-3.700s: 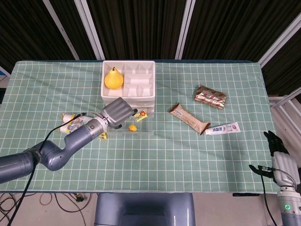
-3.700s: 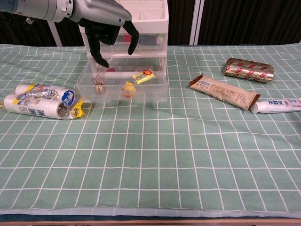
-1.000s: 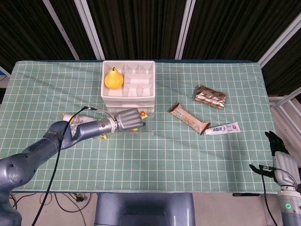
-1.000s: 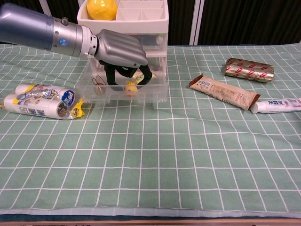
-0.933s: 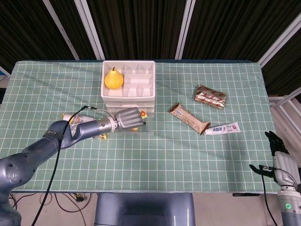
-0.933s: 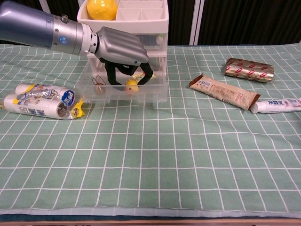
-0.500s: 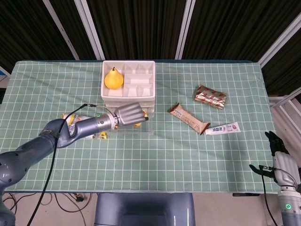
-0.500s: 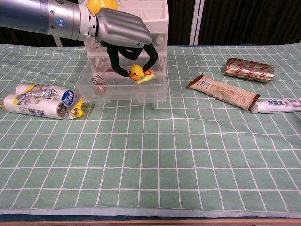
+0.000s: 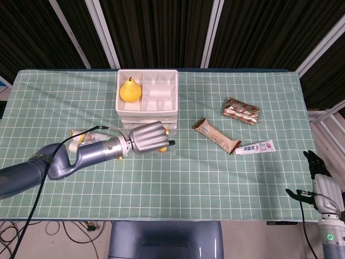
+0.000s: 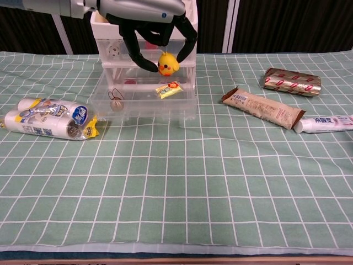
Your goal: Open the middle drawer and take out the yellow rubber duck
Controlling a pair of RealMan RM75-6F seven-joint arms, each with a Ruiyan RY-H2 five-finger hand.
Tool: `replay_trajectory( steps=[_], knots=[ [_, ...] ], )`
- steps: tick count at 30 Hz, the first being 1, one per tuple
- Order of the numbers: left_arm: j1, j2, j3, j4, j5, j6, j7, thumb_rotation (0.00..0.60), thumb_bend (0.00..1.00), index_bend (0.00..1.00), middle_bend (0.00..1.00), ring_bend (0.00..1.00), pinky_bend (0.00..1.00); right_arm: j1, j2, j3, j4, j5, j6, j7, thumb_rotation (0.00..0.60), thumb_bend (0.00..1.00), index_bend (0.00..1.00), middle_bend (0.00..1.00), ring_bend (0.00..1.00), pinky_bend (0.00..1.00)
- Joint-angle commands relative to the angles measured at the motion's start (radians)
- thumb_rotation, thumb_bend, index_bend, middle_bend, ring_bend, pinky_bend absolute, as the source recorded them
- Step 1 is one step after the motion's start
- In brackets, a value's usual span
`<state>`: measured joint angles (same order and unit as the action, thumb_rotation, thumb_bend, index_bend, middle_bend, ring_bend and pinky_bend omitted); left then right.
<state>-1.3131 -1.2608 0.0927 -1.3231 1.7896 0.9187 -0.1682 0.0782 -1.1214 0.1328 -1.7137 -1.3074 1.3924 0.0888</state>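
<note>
My left hand [image 10: 146, 16] pinches the yellow rubber duck [image 10: 167, 63] and holds it in the air above the pulled-out clear drawer [image 10: 144, 103] of the white drawer unit [image 9: 147, 100]. In the head view the left hand [image 9: 148, 138] hides the duck and most of the drawer. A small yellow packet [image 10: 169, 89] and a round brown trinket [image 10: 116, 102] lie in the drawer. My right hand [image 9: 322, 189] hangs off the table's right front corner, its fingers apart and holding nothing.
A yellow pear [image 9: 130, 90] sits in the unit's top tray. A wrapped roll pack [image 10: 49, 117] lies left of the drawer. Right of it are a brown snack bar [image 10: 262, 107], a gold red-dotted packet [image 10: 292, 81] and a toothpaste tube [image 10: 325, 123].
My left hand reached into the open drawer, closed its fingers on the duck and lifted it up out of the drawer. The right hand has stayed where it was.
</note>
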Motion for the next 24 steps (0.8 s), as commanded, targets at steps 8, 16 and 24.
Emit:
replay_trajectory(
  steps=[8, 16, 24],
  knots=[
    [0.071, 0.149, 0.036, -0.337, 0.037, -0.022, 0.168, 0.6, 0.39, 0.57, 1.0, 1.0, 1.0, -0.002, -0.002, 0.001, 0.0, 0.002, 0.004, -0.004, 0.6, 0.06, 0.0, 0.0, 0.0, 0.22],
    [0.164, 0.126, 0.092, -0.389, 0.023, -0.066, 0.275, 0.6, 0.39, 0.57, 1.0, 1.0, 1.0, -0.002, -0.002, 0.004, 0.0, 0.009, 0.002, 0.001, 0.6, 0.06, 0.0, 0.0, 0.0, 0.22],
    [0.252, 0.036, 0.128, -0.29, -0.005, -0.103, 0.331, 0.6, 0.39, 0.57, 1.0, 1.0, 1.0, -0.002, 0.0, 0.002, -0.004, 0.004, 0.0, 0.005, 0.6, 0.06, 0.0, 0.0, 0.0, 0.22]
  ],
)
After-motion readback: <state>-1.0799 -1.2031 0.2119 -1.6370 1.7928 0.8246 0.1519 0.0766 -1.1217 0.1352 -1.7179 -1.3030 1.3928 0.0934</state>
